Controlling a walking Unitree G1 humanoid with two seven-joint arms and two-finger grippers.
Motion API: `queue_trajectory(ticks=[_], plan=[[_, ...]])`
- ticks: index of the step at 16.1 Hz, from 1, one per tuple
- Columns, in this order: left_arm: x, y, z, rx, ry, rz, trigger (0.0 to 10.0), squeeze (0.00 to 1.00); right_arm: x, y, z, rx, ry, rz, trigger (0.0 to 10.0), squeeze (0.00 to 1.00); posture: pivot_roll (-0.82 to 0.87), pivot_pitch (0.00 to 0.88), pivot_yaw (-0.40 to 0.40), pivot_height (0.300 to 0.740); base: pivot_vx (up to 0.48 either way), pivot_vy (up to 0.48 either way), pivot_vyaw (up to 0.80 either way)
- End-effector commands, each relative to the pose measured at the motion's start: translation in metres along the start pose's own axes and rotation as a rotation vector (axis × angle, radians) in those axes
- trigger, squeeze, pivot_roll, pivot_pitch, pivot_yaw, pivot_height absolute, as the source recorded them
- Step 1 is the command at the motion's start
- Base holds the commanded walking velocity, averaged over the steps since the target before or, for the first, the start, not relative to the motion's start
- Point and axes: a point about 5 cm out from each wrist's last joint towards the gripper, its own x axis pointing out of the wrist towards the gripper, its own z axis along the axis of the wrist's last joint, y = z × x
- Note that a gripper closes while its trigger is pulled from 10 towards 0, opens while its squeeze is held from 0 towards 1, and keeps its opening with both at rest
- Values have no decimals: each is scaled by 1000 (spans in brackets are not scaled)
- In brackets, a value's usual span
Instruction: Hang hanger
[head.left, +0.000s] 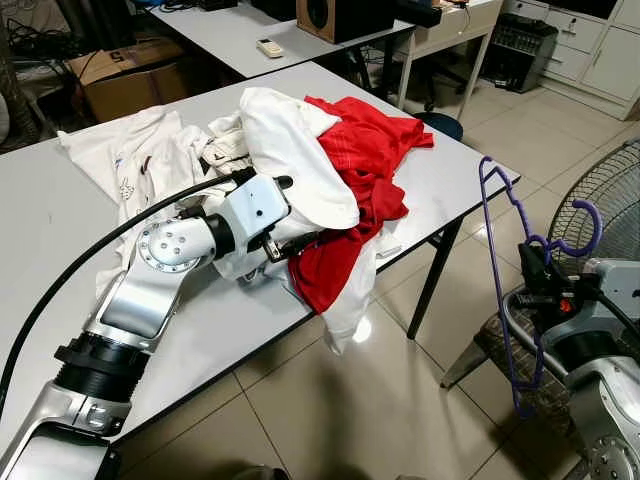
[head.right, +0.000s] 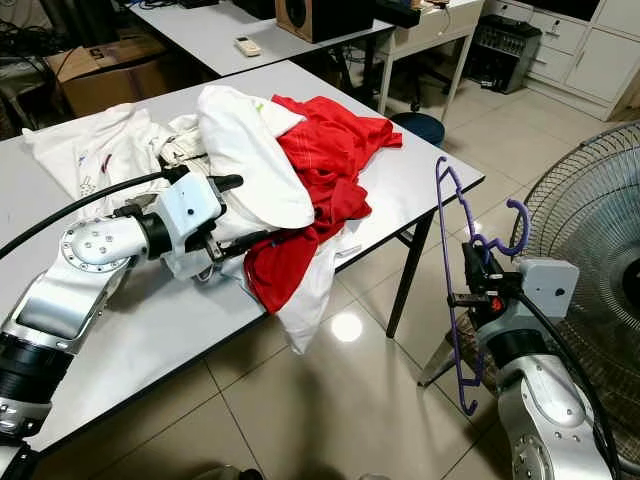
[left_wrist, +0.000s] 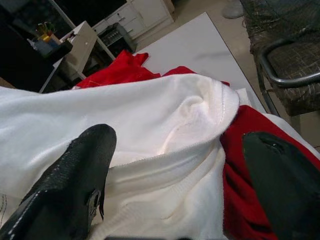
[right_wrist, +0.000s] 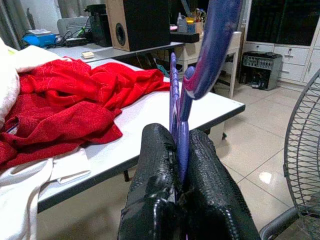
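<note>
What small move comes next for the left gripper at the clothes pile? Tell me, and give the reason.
Probably close the left gripper on the white knit garment. Its open black fingers straddle that fold on the white table, while the right gripper holds the purple wire hanger off the table's edge.

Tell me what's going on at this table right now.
The robot's right gripper is shut on a purple hanger, holding it upright off the table's corner, near a floor fan. Its left gripper is open, fingers reaching into the pile of white clothes and a red garment on the white table. Nothing is on the hanger yet.
</note>
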Motion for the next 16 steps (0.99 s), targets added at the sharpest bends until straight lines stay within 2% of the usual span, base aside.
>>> queue_trajectory(ticks=[1, 2, 3, 6, 8, 9, 10, 11, 12, 13, 14, 15, 16], plan=[[-12, 25, -5, -89, 7, 117, 10000, 0, 4, 11, 2, 4, -5, 59, 10000, 0, -191, 29, 59, 740, 0, 0, 0], [-31, 44, -16, -226, 3, 226, 10000, 0, 9, 25, 4, 16, -20, 123, 10000, 0, -190, 29, 59, 740, 0, 0, 0], [-35, 46, -20, -270, 5, 261, 10000, 0, 10, 28, 6, 21, -29, 139, 10000, 0, -189, 26, 57, 740, 0, 0, 0], [-39, 45, -24, -298, 0, 300, 10000, 0, 8, 29, 6, 23, -30, 156, 10000, 0, -189, 21, 55, 740, 0, 0, 0], [-46, 40, -30, -413, -13, 298, 10000, 0, 7, 31, 5, 22, -26, 172, 10000, 0, -188, 15, 53, 740, 0, 0, 0], [-48, 38, -32, -437, -13, 295, 10000, 0, 7, 31, 5, 23, -25, 176, 10000, 0, -187, 14, 50, 740, 0, 0, 0], [-50, 35, -35, -506, -22, 299, 10000, 0, 8, 33, 4, 23, -24, 187, 10000, 0, -185, 12, 49, 740, 0, 0, 0], [-51, 32, -36, -539, -35, 301, 9569, 0, 8, 34, 4, 23, -22, 196, 10000, 0, -185, 11, 47, 740, 0, 0, 0], [-52, 31, -37, -553, -36, 296, 4941, 0, 8, 34, 4, 23, -22, 197, 10000, 0, -184, 10, 46, 740, 0, 0, 0], [-52, 29, -37, -572, -39, 284, 4000, 0, 8, 34, 4, 23, -21, 200, 10000, 0, -183, 9, 43, 740, 0, 0, 0], [-51, 27, -37, -592, -45, 269, 3843, 0, 9, 34, 3, 22, -20, 203, 10000, 0, -181, 9, 41, 740, 0, 0, 0], [-50, 25, -37, -592, -40, 256, 3137, 0, 9, 34, 3, 21, -19, 206, 10000, 0, -181, 9, 40, 740, 0, 0, 0], [-49, 23, -39, -586, -24, 254, 3059, 0, 10, 35, 3, 18, -19, 211, 10000, 0, -183, 9, 40, 740, 0, 0, 0]])
